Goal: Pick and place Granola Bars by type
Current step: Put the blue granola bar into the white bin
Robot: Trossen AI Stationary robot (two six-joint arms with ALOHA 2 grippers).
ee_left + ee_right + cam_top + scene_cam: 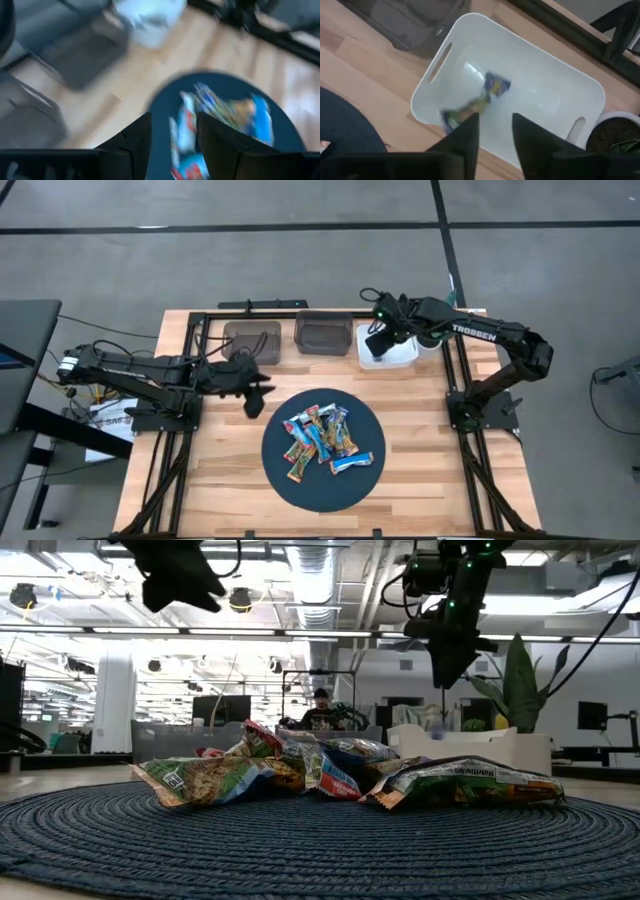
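Several granola bars (322,438) in blue-white, green-brown and red-orange wrappers lie in a loose heap on a round dark blue mat (290,485); the low view shows the granola bars (340,780) overlapping. One more blue-yellow bar (476,102), blurred, is inside the white bin (560,95). My right gripper (495,137) is open above that bin, touching nothing; it also shows as the right gripper (380,340). My left gripper (172,137) is open in the air beside the mat's far left rim, seen from above as the left gripper (255,395).
Two dark grey bins (252,338) (322,333) stand in a row with the white bin (390,352) along the table's far edge. A small plant pot (615,132) sits right of the white bin. Black frame rails run along the table's sides. Bare wood surrounds the mat.
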